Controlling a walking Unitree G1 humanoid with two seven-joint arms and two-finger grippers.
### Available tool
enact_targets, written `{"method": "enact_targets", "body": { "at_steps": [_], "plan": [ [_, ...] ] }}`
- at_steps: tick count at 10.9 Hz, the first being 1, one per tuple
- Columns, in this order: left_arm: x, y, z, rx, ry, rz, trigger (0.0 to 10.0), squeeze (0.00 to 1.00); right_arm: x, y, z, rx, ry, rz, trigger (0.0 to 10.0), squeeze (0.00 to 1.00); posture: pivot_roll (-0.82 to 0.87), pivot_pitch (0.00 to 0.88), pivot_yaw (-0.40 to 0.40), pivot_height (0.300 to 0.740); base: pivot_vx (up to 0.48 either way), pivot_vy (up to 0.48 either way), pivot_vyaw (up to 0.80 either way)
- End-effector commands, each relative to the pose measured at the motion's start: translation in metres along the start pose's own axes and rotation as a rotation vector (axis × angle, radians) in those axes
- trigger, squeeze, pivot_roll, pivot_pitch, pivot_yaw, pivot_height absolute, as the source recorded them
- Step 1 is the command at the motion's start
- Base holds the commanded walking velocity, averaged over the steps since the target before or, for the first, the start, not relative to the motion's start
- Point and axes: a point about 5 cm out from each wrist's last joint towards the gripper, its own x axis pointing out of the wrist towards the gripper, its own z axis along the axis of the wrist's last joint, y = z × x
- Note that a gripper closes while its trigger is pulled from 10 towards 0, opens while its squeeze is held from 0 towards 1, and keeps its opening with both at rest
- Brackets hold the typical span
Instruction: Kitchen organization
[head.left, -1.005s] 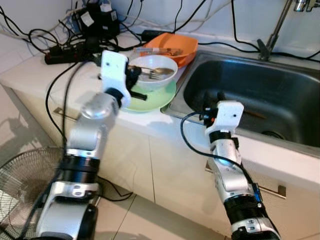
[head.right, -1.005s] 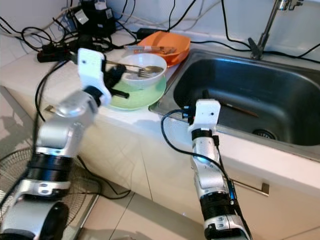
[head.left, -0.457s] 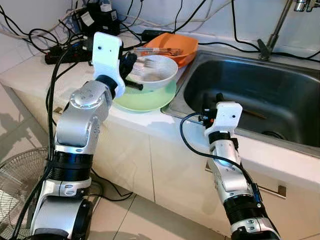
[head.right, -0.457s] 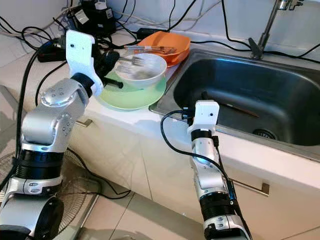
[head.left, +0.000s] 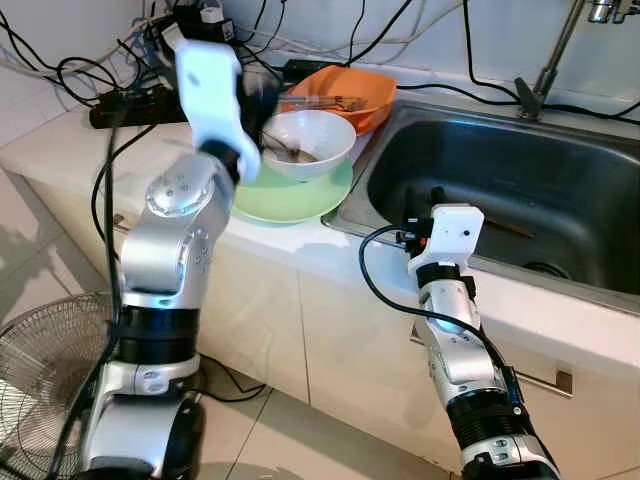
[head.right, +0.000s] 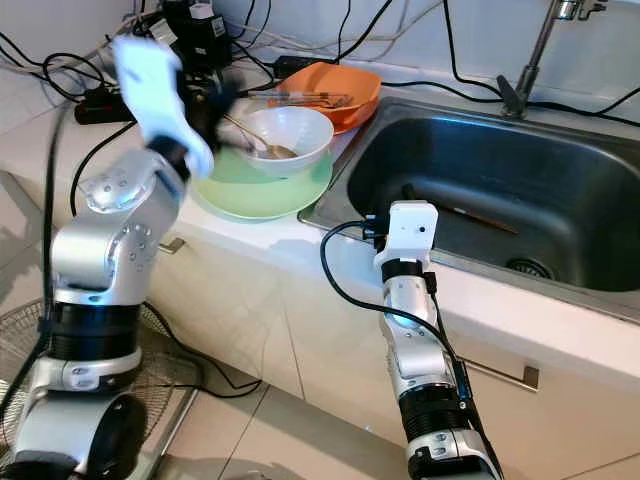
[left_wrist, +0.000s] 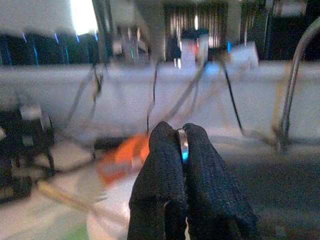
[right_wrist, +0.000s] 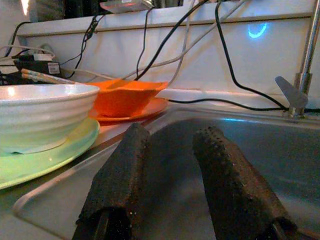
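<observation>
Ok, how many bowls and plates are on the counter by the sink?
4: a white bowl sitting on a green plate, and an orange bowl on an orange plate behind them nearer the wall. More could be hidden behind the raised left arm.

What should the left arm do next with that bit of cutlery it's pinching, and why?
Probably carry it right, toward the sink. The left gripper is shut on a thin metal utensil and raised beside the white bowl, which sits on the green plate. The right gripper waits open at the sink's edge.
</observation>
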Motion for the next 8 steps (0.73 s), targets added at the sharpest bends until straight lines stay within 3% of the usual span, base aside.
{"method": "enact_targets", "body": {
  "at_steps": [1,3,6,8],
  "plan": [
    [-0.001,-0.002,0.004,-0.058,-0.074,0.008,10.0,0.0,0.003,0.004,0.004,0.008,-0.022,0.006,10.0,0.0,0.1,0.0,0.065,0.74,0.0,0.0,0.0],
    [-0.002,-0.018,-0.024,-0.17,-0.036,-0.022,10.0,0.0,0.004,0.002,0.005,0.005,-0.027,-0.004,10.0,0.0,0.09,0.0,0.065,0.74,0.0,0.0,0.0],
    [-0.004,-0.04,-0.046,-0.33,-0.016,-0.098,10.0,0.0,0.004,-0.003,0.004,-0.025,-0.029,-0.015,10.0,0.0,0.09,0.0,0.073,0.74,0.0,0.0,0.0],
    [-0.007,-0.052,-0.061,-0.386,0.029,-0.137,10.0,0.0,0.006,-0.004,0.007,-0.121,-0.065,0.01,10.0,0.0,0.08,0.0,0.081,0.74,0.0,0.0,0.0]
  ]
}}
